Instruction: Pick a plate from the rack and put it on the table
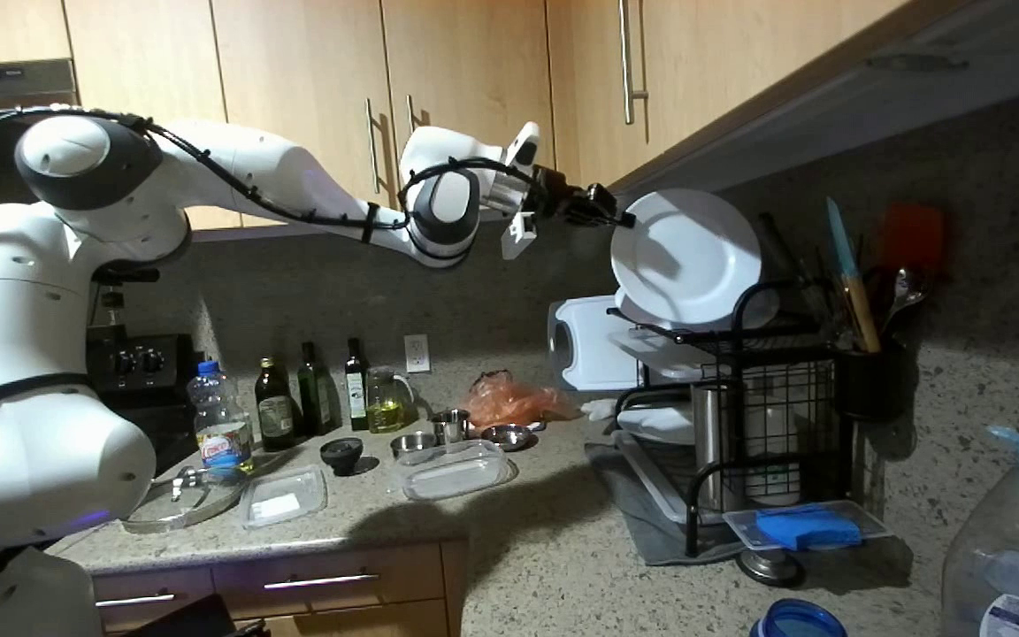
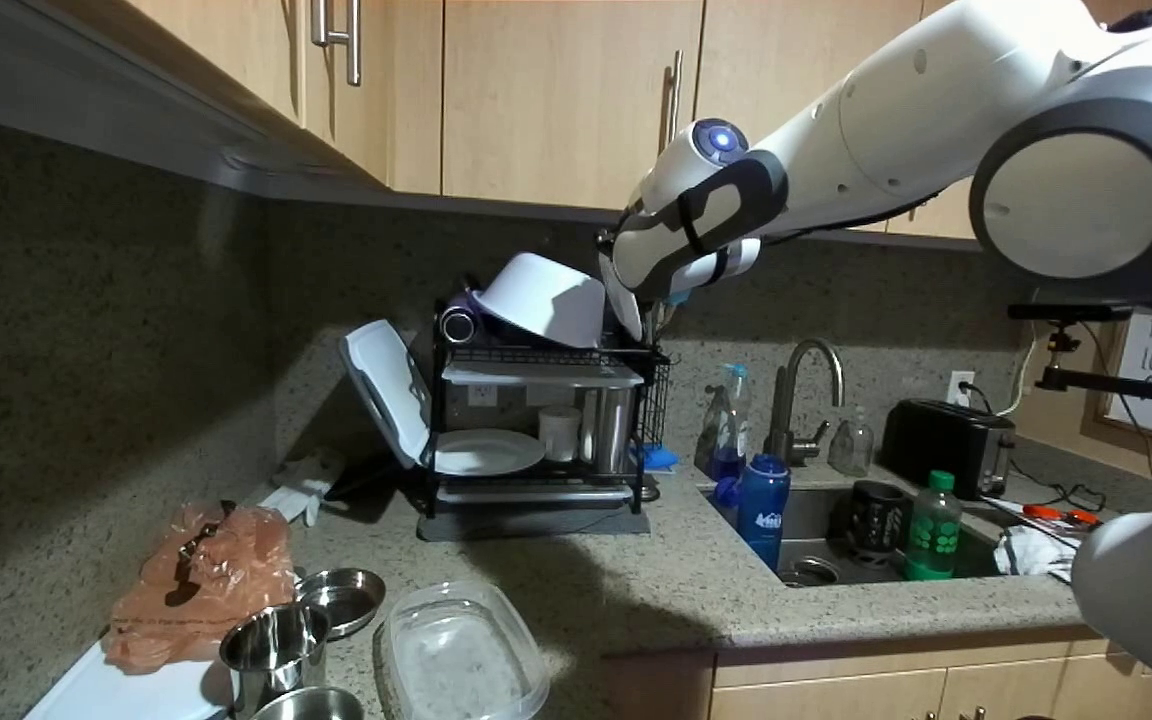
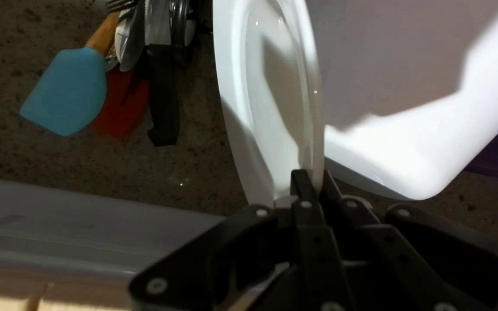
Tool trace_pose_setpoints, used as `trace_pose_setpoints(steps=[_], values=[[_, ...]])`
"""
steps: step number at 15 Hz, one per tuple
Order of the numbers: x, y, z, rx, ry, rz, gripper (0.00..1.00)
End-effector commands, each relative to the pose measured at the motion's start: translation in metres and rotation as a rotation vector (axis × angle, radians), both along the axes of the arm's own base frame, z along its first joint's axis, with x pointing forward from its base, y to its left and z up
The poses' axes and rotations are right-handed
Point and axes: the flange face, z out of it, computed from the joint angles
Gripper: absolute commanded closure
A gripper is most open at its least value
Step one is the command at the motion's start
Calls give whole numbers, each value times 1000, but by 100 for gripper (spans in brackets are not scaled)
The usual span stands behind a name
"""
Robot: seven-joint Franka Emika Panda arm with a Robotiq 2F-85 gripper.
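The white plate [image 1: 685,252] stands on edge on the top tier of the black wire rack [image 1: 779,356]. It shows edge-on in an exterior view [image 2: 620,295], partly behind the arm. My gripper [image 1: 624,219] is at the plate's upper rim. In the wrist view the two fingertips [image 3: 316,183] close on the rim of the plate [image 3: 270,103], one on each side. I cannot tell whether the plate's lower edge still rests on the rack [image 2: 439,400]. The deeper white bowl [image 2: 546,300] lies tilted beside the plate; it also shows in the wrist view [image 3: 426,142]. The stone table [image 1: 545,548] extends below.
Upper cabinets [image 1: 474,80] hang close above the gripper. Utensils [image 1: 859,301] stand in the rack's side holder, near the plate. A blue sponge [image 1: 806,529] sits at the rack's foot. A clear container [image 2: 466,650], steel cups [image 2: 276,640] and an orange bag [image 2: 201,580] are on the table.
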Motion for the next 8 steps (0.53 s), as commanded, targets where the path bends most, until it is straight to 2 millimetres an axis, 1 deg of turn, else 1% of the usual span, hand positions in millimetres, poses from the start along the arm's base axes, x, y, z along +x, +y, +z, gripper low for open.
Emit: trace_pose_setpoints(steps=[1,8], values=[[-9,10,11,-40,-14,17,98],[-18,27,10,-70,15,27,98]])
